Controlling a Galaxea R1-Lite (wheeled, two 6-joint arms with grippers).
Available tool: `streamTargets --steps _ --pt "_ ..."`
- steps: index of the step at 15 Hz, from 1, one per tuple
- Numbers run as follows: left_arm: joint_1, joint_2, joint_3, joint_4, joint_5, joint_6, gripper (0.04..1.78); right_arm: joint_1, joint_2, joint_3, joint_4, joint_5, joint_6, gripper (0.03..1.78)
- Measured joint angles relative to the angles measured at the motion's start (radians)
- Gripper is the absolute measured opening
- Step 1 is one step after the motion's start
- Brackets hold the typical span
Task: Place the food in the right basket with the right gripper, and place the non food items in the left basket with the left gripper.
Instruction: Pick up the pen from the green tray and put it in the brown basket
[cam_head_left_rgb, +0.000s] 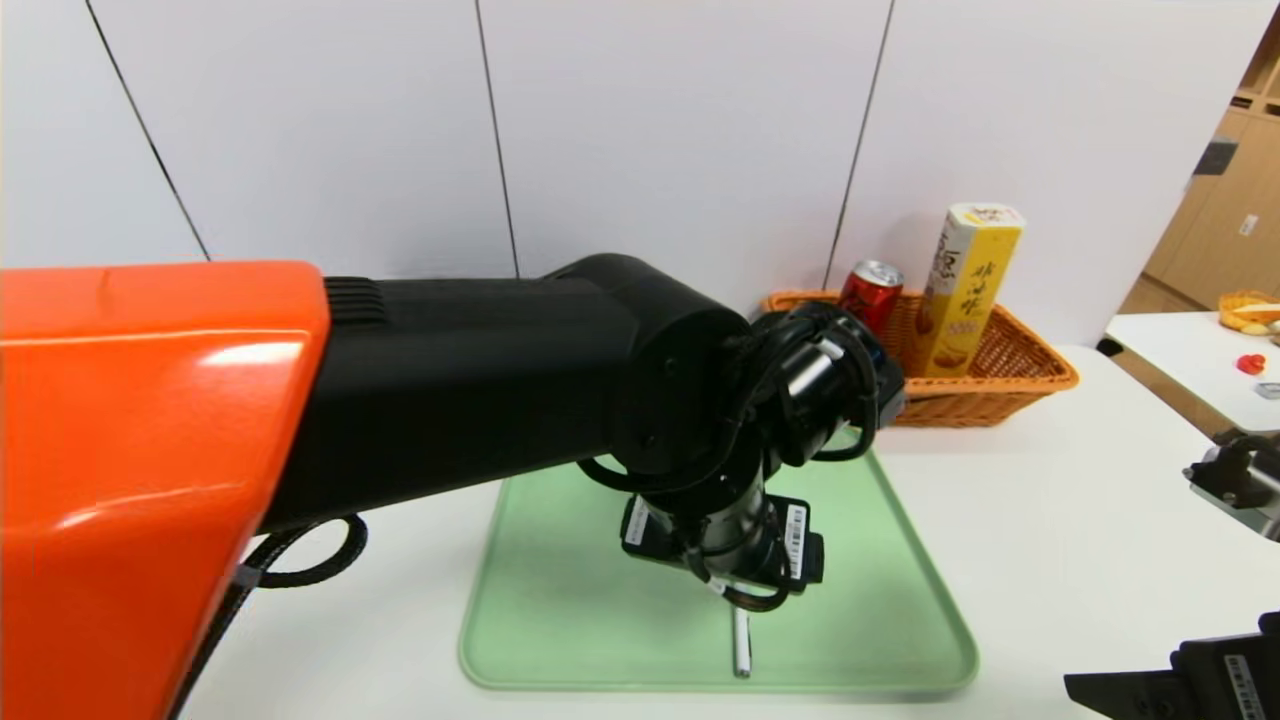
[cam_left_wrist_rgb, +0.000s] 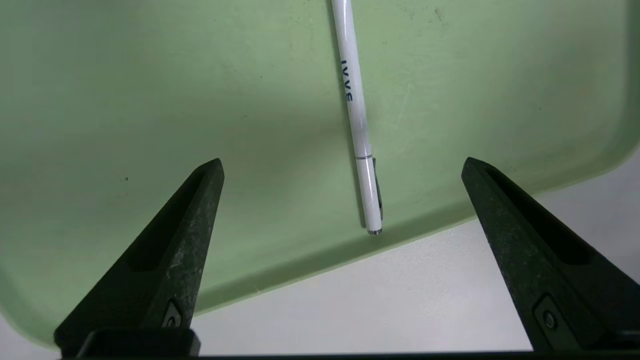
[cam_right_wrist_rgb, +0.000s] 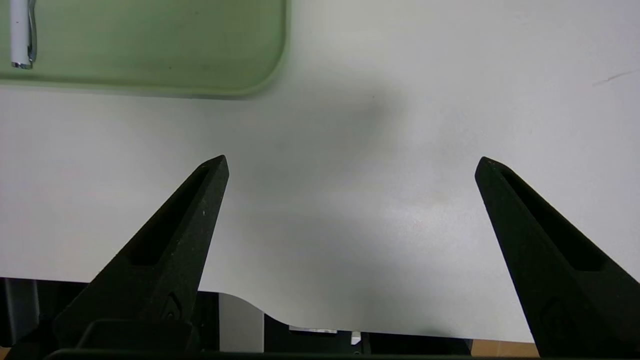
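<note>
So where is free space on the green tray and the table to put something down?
Most of the green tray is bare; only the white pen lies near its front edge, under the open left hand. The white table right of the tray is bare. The orange basket is crowded.

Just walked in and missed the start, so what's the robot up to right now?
It is sorting items into baskets. The left gripper hangs open over the green tray, jaws either side of the thin white pen lying near the tray's front edge, not yet gripped. The red drink can and yellow snack box already stand in the orange basket. The right gripper sits open and empty over bare table, to the right of the tray.
</note>
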Motion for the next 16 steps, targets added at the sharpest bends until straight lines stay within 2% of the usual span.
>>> streamTargets --steps 13,16 --pt "0.002 0.118 -0.001 -0.065 0.010 -0.001 1.69 0.003 -0.043 0.060 -0.019 0.001 -0.006 1.71" --pt "0.001 0.130 -0.001 -0.065 0.053 0.007 1.69 0.003 -0.056 0.074 -0.018 0.002 -0.008 1.71"
